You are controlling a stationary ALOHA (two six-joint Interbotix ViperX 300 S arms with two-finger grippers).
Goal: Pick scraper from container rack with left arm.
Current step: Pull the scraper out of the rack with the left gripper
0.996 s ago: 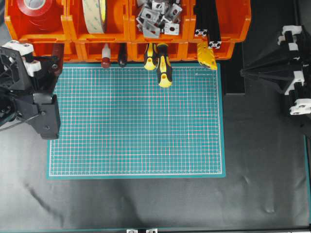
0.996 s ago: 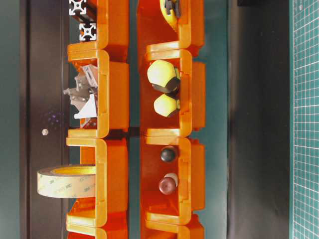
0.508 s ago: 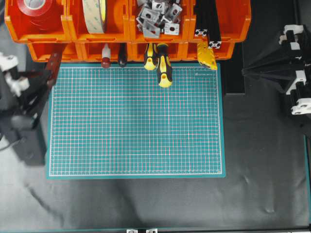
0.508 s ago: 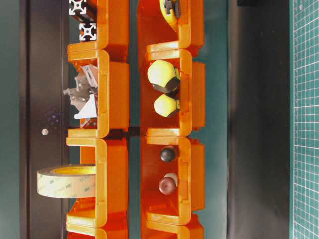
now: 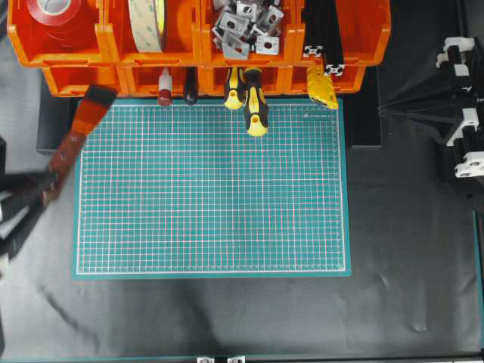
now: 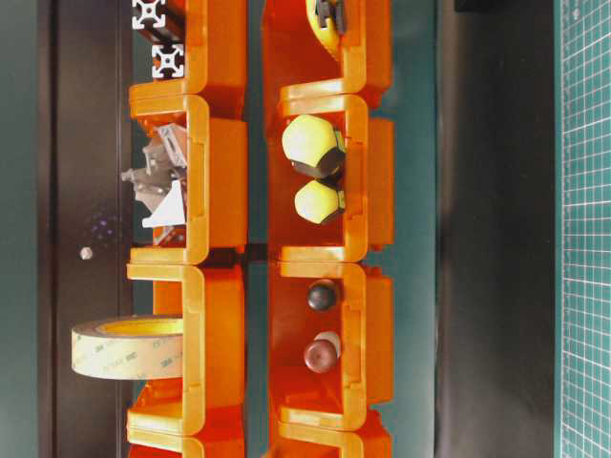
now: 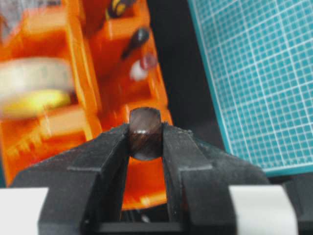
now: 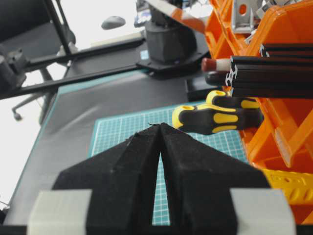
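Note:
The scraper hangs slanted over the green mat's left edge, its dark blade just in front of the orange container rack and its reddish-brown handle pointing down-left. My left gripper, blurred at the left border, is shut on the handle's end. In the left wrist view the dark handle end is pinched between both black fingers of the left gripper, with the rack behind. My right gripper rests at the right, shut and empty, as does the right gripper in its wrist view.
Two yellow-and-black screwdrivers, a red-knobbed tool and a black-knobbed one stick out of the lower bins. Upper bins hold tape rolls, metal brackets and black extrusions. The green mat lies on black cloth.
My left arm has drawn back to the lower left, pulling the scraper out of the lower left bin until its blade is out in front of the rack. The right arm is still.

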